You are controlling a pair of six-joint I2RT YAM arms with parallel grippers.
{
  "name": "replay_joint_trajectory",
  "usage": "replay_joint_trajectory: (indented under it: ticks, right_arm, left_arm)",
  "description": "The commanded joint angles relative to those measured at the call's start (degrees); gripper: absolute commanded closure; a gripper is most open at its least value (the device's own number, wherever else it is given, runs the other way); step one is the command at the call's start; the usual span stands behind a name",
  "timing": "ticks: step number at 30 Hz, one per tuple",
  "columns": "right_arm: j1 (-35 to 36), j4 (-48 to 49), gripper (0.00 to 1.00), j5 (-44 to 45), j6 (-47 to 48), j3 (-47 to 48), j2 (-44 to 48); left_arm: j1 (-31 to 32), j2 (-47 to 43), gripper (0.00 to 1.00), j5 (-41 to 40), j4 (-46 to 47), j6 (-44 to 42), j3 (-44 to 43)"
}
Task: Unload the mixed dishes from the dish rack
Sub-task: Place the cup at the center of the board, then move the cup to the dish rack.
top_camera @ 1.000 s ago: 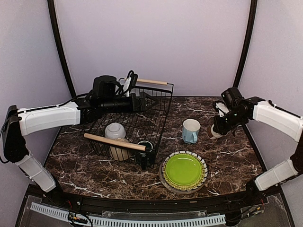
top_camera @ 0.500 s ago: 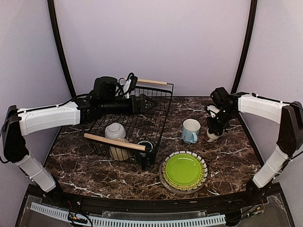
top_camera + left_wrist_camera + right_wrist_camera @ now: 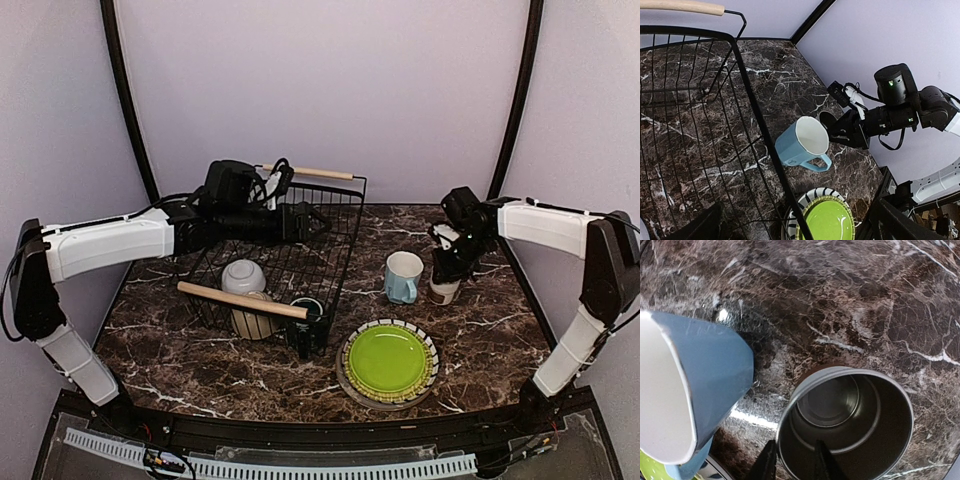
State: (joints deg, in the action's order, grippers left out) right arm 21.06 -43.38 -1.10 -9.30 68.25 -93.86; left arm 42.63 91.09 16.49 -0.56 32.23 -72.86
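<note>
Right wrist view shows you what the top view hides: the right gripper stands astride the rim of the brown-white cup, its fingers a little parted, one inside and one outside. The cup stands upright on the table, just beside the light blue mug. The arm reaches to its left, with the wrist bent down.

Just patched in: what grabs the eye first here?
The black wire rack at left-centre, bowls and a dark mug inside, left gripper open above it. To its right sit a lime plate on a striped plate, a blue mug, and a brown cup with the right gripper astride its rim.
</note>
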Motion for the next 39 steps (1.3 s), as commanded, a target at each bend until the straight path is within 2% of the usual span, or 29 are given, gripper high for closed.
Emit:
replay_joint_trajectory:
  ticks: [1,9,14,21,33,39]
  right_arm:
    - [0.45,0.75,0.70,-0.22,-0.28,0.42,1.16]
    - [0.47,0.50,0.52,0.92,-0.22,0.16,6.92]
    - [0.47,2.74,0.42,1.58,0.24,-1.34,10.72]
    - [0.47,4.50,0.38,2.56,0.25,-2.65,13.36]
    - [0.46,5.98,0.34,1.37,0.51,-5.01,16.98]
    - [0.47,7.80,0.28,1.37,0.66,-7.41,19.35]
  left_arm:
    - [-0.27,1.11,0.01,0.84,-4.91,-0.76,-2.14]
    - [-0.27,1.79,0.01,1.78,-14.28,-3.99,-4.43]
    - [0.59,1.60,0.04,0.42,-23.62,-6.22,-5.64]
    - [4.25,2.86,0.04,-8.73,-37.65,-5.94,-9.19]
    - [8.36,12.72,0.03,-10.35,-43.10,-5.17,-15.40]
    - [9.14,15.68,0.12,-10.51,-44.05,-4.91,-16.35]
